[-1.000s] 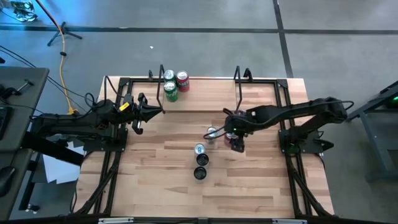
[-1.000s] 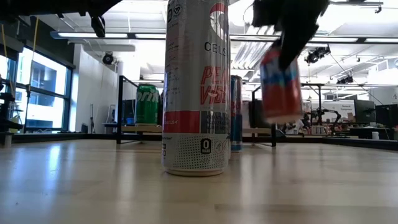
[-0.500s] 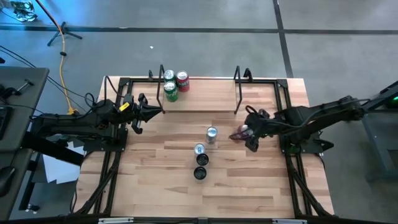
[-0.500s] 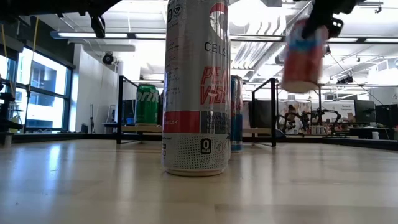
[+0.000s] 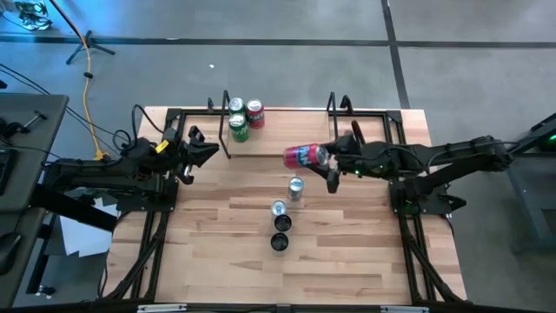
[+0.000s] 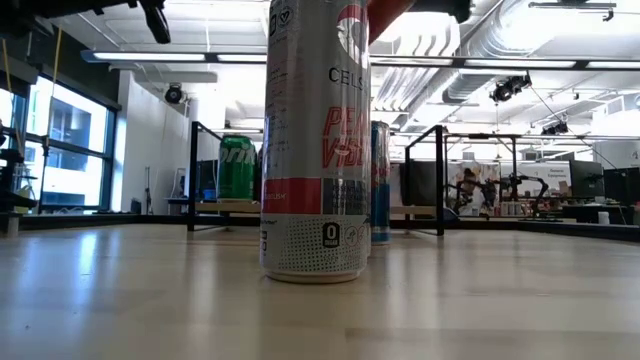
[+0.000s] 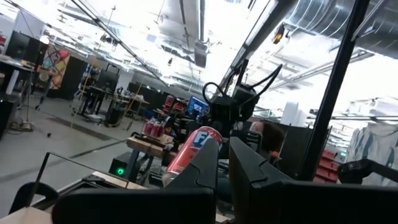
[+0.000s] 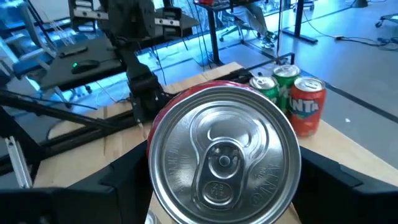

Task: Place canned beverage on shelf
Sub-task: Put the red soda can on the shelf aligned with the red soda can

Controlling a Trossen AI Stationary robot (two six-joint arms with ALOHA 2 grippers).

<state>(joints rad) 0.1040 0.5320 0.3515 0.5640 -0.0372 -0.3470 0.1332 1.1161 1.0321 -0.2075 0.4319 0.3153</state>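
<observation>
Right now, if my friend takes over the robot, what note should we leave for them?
Right gripper: shut on a red can, held sideways in the air near the shelf's right end.
Left gripper: shut, holding nothing, waiting at the table's left edge.
Done: three cans stand at the shelf's left end.
Left: turn the red can upright and set it on the shelf. Four more cans stand mid-table.
</observation>
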